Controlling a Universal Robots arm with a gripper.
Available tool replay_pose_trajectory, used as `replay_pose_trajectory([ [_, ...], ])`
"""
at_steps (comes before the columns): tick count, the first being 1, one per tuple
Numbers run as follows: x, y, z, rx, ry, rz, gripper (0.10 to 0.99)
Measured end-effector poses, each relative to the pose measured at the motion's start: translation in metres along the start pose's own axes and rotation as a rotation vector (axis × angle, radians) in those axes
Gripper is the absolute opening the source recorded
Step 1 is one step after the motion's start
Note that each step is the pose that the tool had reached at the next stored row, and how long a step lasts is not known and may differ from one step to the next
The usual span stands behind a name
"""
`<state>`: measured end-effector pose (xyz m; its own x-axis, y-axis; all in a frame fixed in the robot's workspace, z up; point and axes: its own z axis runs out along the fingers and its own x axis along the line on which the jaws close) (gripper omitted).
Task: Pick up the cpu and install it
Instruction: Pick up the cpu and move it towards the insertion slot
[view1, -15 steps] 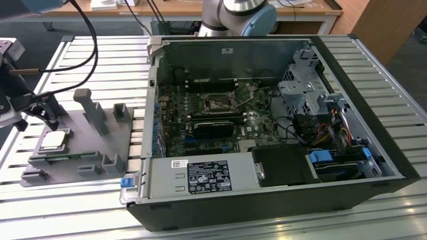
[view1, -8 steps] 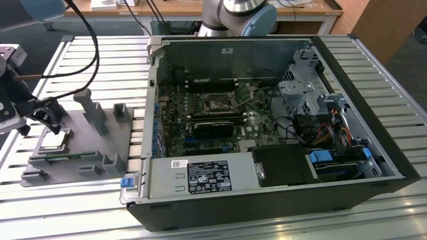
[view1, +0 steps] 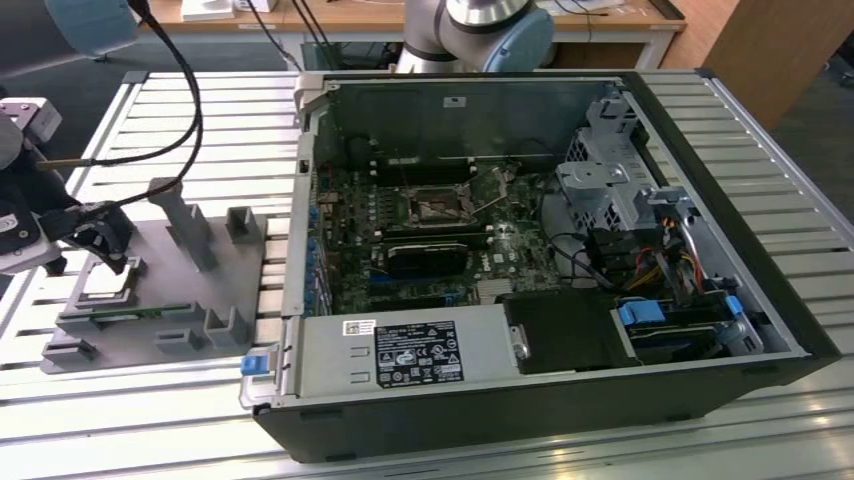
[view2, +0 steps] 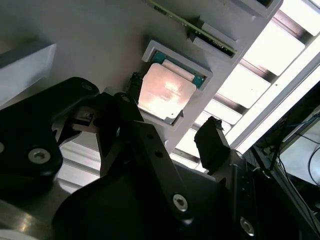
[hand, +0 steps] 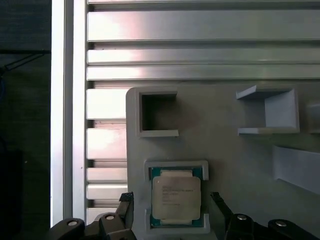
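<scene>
We see the cpu (hand: 176, 197) lying flat in a shallow square pocket (hand: 150, 167) of the grey tray (hand: 225, 150). The tray sits on the slatted worktop (hand: 200, 30), at the exterior view's left of the open computer case (view1: 561, 400). The cpu's silvery top bears faint print, with a green edge around it. The end effector (hand: 170, 200) hangs over it, fingers spread to either side.

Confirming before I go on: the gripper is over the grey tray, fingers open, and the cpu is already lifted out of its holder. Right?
No. The cpu lies flat in its holder on the grey tray, as the first wrist view shows. The gripper is over the tray, fingers open either side of the cpu.
</scene>
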<state>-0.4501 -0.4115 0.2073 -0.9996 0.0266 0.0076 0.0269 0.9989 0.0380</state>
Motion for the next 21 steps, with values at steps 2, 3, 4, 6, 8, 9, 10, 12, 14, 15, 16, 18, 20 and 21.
replay_pose_trajectory([
  [2, -0.0001, -0.0002, 0.0029, 0.000, -0.0021, 0.000, 0.706],
  [3, -0.0001, -0.0002, 0.0045, 0.000, -0.0027, -0.001, 0.706],
  [4, -0.0001, -0.0003, 0.0059, 0.001, -0.0027, -0.004, 0.706],
  [6, -0.0001, -0.0004, 0.0079, 0.001, -0.0039, -0.018, 0.706],
  [8, 0.0000, -0.0004, 0.0096, 0.001, -0.0081, -0.021, 0.706],
  [9, -0.0002, -0.0005, 0.0119, 0.001, -0.0102, -0.021, 0.706],
  [10, -0.0001, -0.0005, 0.0133, 0.001, -0.0112, -0.021, 0.706],
  [12, -0.0001, -0.0006, 0.0155, 0.001, -0.0135, -0.021, 0.706],
  [14, -0.0002, -0.0007, 0.0178, 0.001, -0.0161, -0.021, 0.706],
  [15, -0.0001, -0.0007, 0.0190, 0.001, -0.0176, -0.021, 0.706],
  [16, -0.0002, -0.0008, 0.0213, 0.001, -0.0212, -0.021, 0.706],
  [18, -0.0003, -0.0009, 0.0237, 0.001, -0.0243, -0.021, 0.706],
  [20, -0.0004, -0.0009, 0.0238, 0.002, -0.0242, -0.021, 0.686],
  [21, -0.0004, -0.0009, 0.0238, 0.002, -0.0241, -0.021, 0.686],
])
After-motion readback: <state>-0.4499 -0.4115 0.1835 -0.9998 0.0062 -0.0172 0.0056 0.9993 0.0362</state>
